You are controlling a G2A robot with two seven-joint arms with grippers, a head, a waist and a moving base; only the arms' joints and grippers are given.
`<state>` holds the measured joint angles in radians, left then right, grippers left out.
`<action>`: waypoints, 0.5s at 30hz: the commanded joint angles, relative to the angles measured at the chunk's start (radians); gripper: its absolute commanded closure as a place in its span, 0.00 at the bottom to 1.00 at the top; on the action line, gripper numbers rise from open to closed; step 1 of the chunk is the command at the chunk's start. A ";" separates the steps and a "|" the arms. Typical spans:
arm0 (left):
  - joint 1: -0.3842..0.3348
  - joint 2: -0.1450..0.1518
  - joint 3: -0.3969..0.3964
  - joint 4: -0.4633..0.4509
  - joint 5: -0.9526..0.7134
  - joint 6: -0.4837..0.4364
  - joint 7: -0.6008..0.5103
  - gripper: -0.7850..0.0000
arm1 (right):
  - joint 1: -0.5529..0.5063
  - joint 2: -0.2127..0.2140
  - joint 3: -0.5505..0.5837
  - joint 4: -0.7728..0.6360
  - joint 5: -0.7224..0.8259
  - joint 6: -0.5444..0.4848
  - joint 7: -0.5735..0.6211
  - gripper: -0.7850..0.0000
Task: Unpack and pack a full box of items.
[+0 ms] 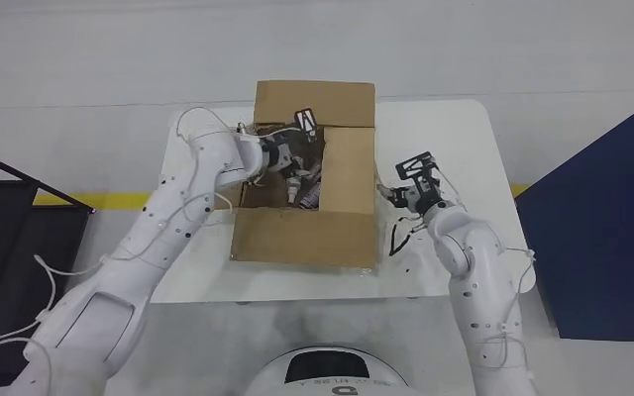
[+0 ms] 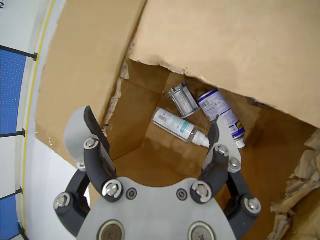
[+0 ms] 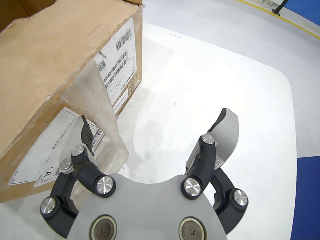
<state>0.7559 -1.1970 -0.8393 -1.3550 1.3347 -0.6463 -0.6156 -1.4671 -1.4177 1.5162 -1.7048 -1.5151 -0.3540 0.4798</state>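
Note:
A brown cardboard box (image 1: 302, 238) stands on the white table with its right flap folded in over part of the opening. My left gripper (image 2: 152, 118) hangs open over the box's opening, nothing between its fingers; from above it shows at the box's left inner side (image 1: 287, 153). On the box floor lie a white bottle (image 2: 175, 126), a blue-and-white spray can (image 2: 222, 113) and a grey cylindrical part (image 2: 183, 101). My right gripper (image 3: 155, 119) stands open and empty over the table just outside the box's right wall, also seen from above (image 1: 416, 183).
The box wall (image 3: 50, 71) beside my right gripper carries white shipping labels (image 3: 120, 63) and a loose strip of clear tape (image 3: 105, 116). Bare white table (image 3: 212, 81) stretches to the right of the box. Torn cardboard edges (image 2: 295, 176) line the flap by my left gripper.

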 commanded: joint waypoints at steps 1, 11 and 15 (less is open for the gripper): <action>-0.009 -0.010 0.027 0.013 0.002 0.012 0.005 0.00 | 0.006 0.002 -0.007 0.012 -0.005 -0.006 -0.005 0.00; -0.070 -0.050 0.045 0.029 -0.068 0.103 0.132 0.00 | 0.003 0.017 -0.003 0.043 0.028 -0.080 -0.059 0.00; -0.075 -0.059 0.063 -0.004 -0.036 0.117 0.159 0.00 | -0.003 0.026 0.018 0.055 0.064 -0.134 -0.084 0.00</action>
<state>0.6832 -1.2521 -0.7868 -1.3509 1.2891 -0.5325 -0.4594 -1.4693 -1.3941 1.5280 -1.6538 -1.4590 -0.4746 0.4018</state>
